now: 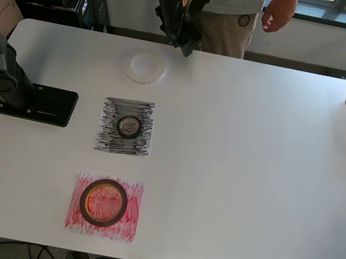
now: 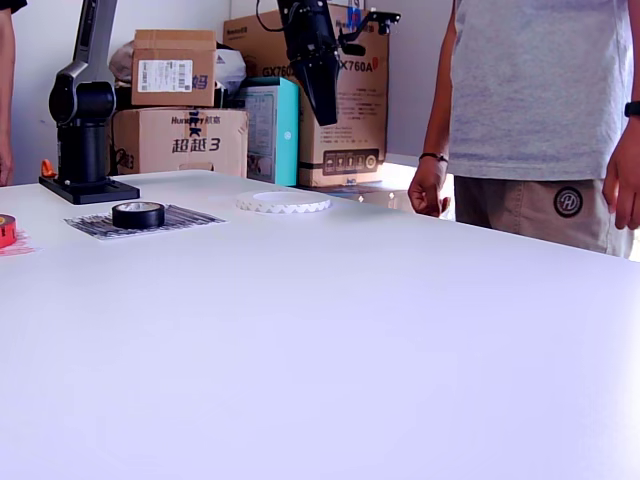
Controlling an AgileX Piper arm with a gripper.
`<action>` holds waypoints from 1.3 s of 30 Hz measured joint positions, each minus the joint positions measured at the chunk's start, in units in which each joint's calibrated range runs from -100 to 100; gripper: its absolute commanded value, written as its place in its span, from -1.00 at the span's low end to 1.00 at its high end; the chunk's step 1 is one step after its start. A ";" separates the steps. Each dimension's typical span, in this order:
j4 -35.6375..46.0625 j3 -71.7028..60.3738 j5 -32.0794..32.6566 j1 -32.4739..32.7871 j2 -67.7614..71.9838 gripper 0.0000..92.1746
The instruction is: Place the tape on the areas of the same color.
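In the overhead view the black tape roll (image 1: 129,126) sits near the middle of the black scribbled patch (image 1: 126,126) at centre left, and the dark-red roll (image 1: 104,202) lies inside the red scribbled patch (image 1: 104,207) at lower left. The translucent white roll (image 1: 147,68) rests at upper centre left; a white sheet under it cannot be made out against the white table (image 1: 250,183), so you cannot confirm from here that it is on its area. In the exterior view the same roll (image 2: 283,203) lies flat, just past the black one (image 2: 138,214).

Your gripper (image 1: 186,46) hangs near the table's far edge at upper centre, raised well above the surface in the exterior view (image 2: 322,100) and empty. Whether its jaws are apart or together cannot be told from either view.

By the look of it, the sorting is nearly or wholly done, so check the white roll's placement before anything else. If it needs shifting, come down over its rim, grip one wall of the ring, and lift straight up. Mind the person (image 2: 530,110) standing close behind the arm, and keep clear of the black arm base (image 1: 24,100) at the left.
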 measured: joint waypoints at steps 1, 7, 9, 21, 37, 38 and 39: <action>0.34 0.20 -0.68 -0.84 -0.18 0.06; 1.50 2.08 -5.02 -6.35 -2.16 0.06; 1.50 2.08 -6.49 -8.07 -3.85 0.06; -0.02 11.86 -11.13 -11.11 -20.55 0.06; -6.12 26.11 -14.19 -12.56 -40.39 0.06; -7.12 27.23 -14.70 -12.88 -41.71 0.06; -8.31 28.33 -15.13 -13.12 -43.09 0.07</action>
